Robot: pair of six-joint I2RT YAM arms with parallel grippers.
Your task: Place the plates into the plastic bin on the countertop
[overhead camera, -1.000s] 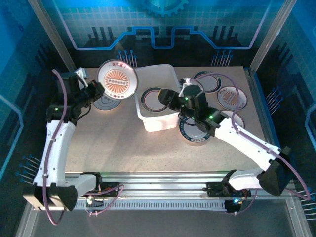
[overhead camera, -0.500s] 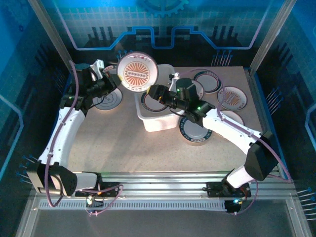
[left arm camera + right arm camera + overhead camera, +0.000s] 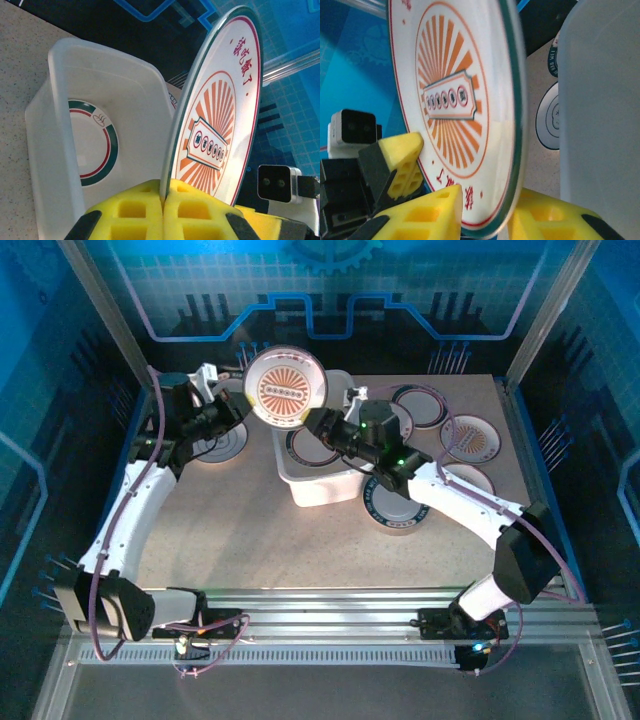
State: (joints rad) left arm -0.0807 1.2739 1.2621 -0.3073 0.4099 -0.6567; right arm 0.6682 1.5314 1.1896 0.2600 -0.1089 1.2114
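Pincers: left pincer (image 3: 164,192) clamped tight on upright sunburst plate (image 3: 215,125); right pincer (image 3: 487,207) narrow, straddling same plate's rim, grip not determinable. Plastic bin (image 3: 55,125) holding one green-rimmed plate (image 3: 95,150).

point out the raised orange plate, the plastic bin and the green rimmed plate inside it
raised orange plate (image 3: 286,388): top external view, its patterned centre.
plastic bin (image 3: 323,490): top external view, its near wall.
green-rimmed plate (image 3: 92,145): left wrist view, its white centre.

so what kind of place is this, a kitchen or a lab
Likely a robotics lab cell, not a kitchen: two robot arms bolted to a metal rail, blue printed backdrop panels, plates and a plastic bin staged on a countertop.
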